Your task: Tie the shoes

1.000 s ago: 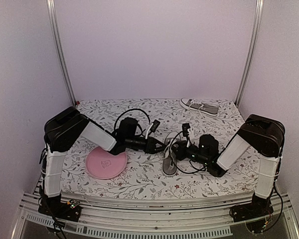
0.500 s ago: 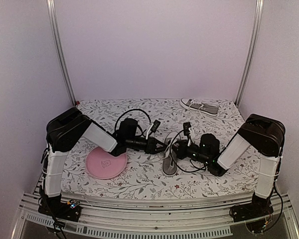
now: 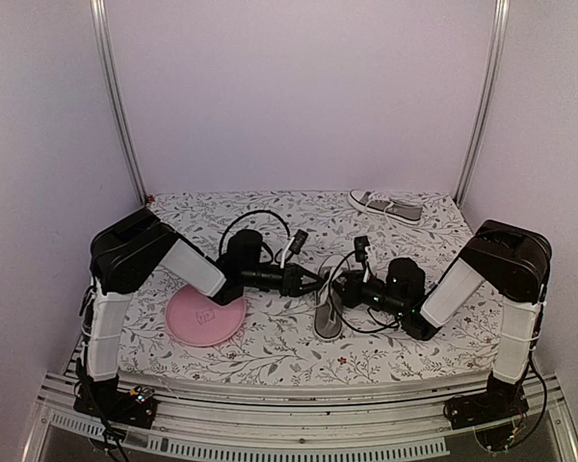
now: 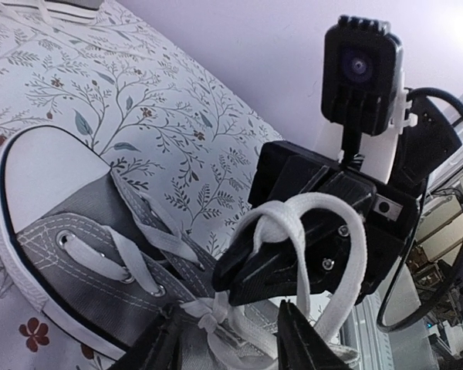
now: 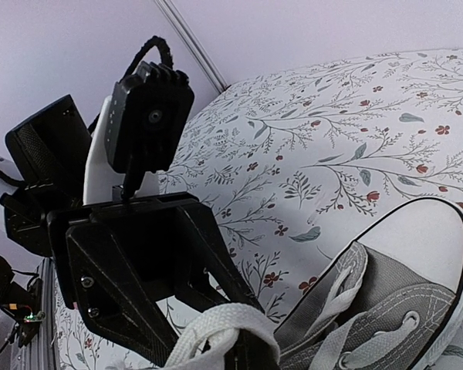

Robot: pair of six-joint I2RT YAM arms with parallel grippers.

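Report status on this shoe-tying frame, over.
Right gripper shut on lace loop. Left gripper open around lace. Shoe between arms, bow unfinished. Plate left, not obstructing.

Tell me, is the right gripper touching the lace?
Touching. The left wrist view shows the white lace looped around the right gripper, lying right on its black fingers.

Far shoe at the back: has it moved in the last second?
No. The far shoe still lies just left of the right frame post, as before.
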